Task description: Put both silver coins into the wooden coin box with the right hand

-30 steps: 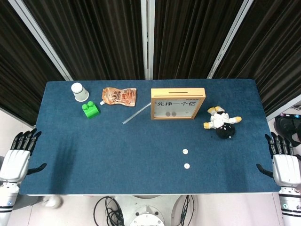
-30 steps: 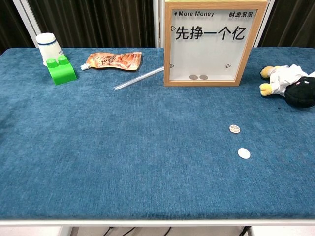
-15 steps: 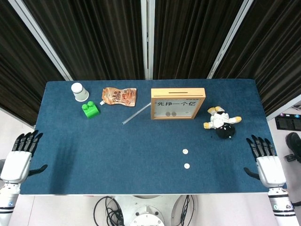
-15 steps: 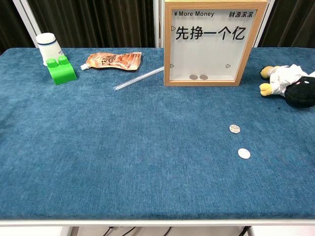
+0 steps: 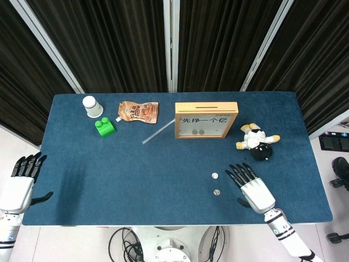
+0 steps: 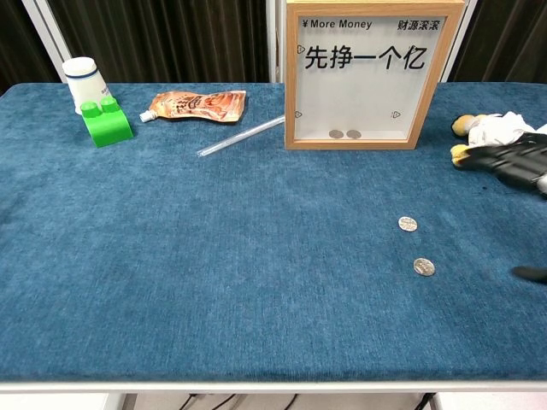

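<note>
Two coins are lying on the blue table: one nearer the box, the other closer to the front edge. The box is standing upright, showing two coins inside at its bottom. The right hand is reaching in from the right edge, dark fingers spread, partly covering a plush toy.

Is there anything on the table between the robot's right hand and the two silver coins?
No. In the head view only bare blue cloth lies between the right hand and the two silver coins.
</note>
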You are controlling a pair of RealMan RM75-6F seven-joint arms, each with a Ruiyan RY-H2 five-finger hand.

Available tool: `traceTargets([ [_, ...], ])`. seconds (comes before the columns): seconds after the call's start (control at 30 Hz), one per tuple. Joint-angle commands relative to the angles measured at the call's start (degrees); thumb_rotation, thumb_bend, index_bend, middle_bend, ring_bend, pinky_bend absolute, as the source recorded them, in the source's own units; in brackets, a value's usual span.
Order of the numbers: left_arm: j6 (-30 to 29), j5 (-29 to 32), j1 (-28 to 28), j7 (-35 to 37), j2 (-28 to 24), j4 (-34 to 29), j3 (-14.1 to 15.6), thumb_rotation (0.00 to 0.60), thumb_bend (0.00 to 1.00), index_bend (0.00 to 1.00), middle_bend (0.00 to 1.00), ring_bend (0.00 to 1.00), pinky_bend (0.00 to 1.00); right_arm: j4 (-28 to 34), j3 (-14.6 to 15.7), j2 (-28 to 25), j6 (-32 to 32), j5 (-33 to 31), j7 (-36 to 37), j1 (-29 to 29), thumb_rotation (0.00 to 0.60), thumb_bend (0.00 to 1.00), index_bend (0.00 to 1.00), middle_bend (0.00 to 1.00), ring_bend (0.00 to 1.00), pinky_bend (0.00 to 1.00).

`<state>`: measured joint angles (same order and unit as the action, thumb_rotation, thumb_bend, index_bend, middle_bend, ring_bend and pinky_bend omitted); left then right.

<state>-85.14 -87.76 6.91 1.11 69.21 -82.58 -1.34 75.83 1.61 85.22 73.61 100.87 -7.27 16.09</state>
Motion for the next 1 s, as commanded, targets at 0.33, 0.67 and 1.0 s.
traceTargets([
  [0.33,0.1,0.2,-0.3,2.4,0.1,1.8,0.0,0.600,0.04,0.04,0.00,0.00,0.00,-3.7,-0.2,6.5,-3.5,-0.5,-0.9,4.1,0.600,0.12,0.37,0.00,0.00,0.00],
  [0.67,0.5,0.4,-0.3,3.4,0.2,2.6,0.0,0.600,0.04,0.04,0.00,0.00,0.00,-6.2,0.5,8.6,-4.5,-1.6,0.5,5.5,0.600,0.13,0.41,0.00,0.00,0.00],
  [1.0,0.9,0.4,-0.1,3.7,0.1,2.5,0.0,0.600,0.04,0.04,0.00,0.00,0.00,-7.1,1.3,8.8,-4.0,-2.3,1.1,5.6,0.600,0.14,0.43,0.00,0.00,0.00],
])
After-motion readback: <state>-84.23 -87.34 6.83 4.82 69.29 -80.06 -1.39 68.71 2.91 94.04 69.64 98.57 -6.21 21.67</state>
